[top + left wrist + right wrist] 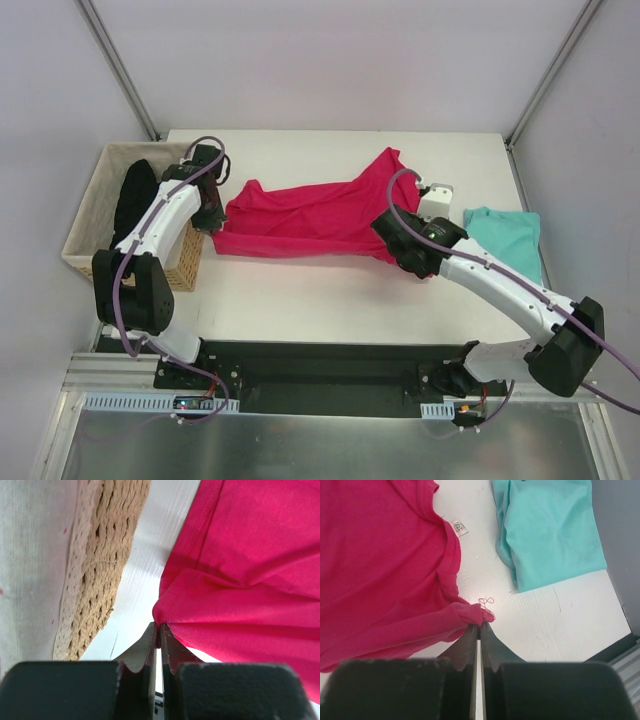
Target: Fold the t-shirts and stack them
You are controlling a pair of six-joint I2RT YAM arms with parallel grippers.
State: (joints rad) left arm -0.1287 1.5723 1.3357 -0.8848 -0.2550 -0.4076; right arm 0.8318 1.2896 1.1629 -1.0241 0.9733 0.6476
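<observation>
My left gripper (159,627) is pinched shut on one corner of the bright magenta cloth t-shirt (240,580), and my right gripper (480,625) on its opposite, bunched corner. I count two shirts. The folded teal-turquoise cloth t-shirt (547,530) lies ahead-right of my right gripper.

A: Shirt count at that frame?
B: Two. One pink t-shirt (300,220), one teal t-shirt (505,235).
A: Any other cloth?
B: One black garment (133,195). That made three cloth items in total.
A: Containers?
B: One wicker basket (186,262). There was also one table (300,290).
A: Hardware?
B: Two arms: left arm (165,215), right arm (500,285). One gripper apiece, so two: left gripper (159,629), right gripper (480,626). Two fingers showed on each, four in all.
A: Small stuff?
B: One white neck label (459,527) and one loose pink thread (487,601).
</observation>
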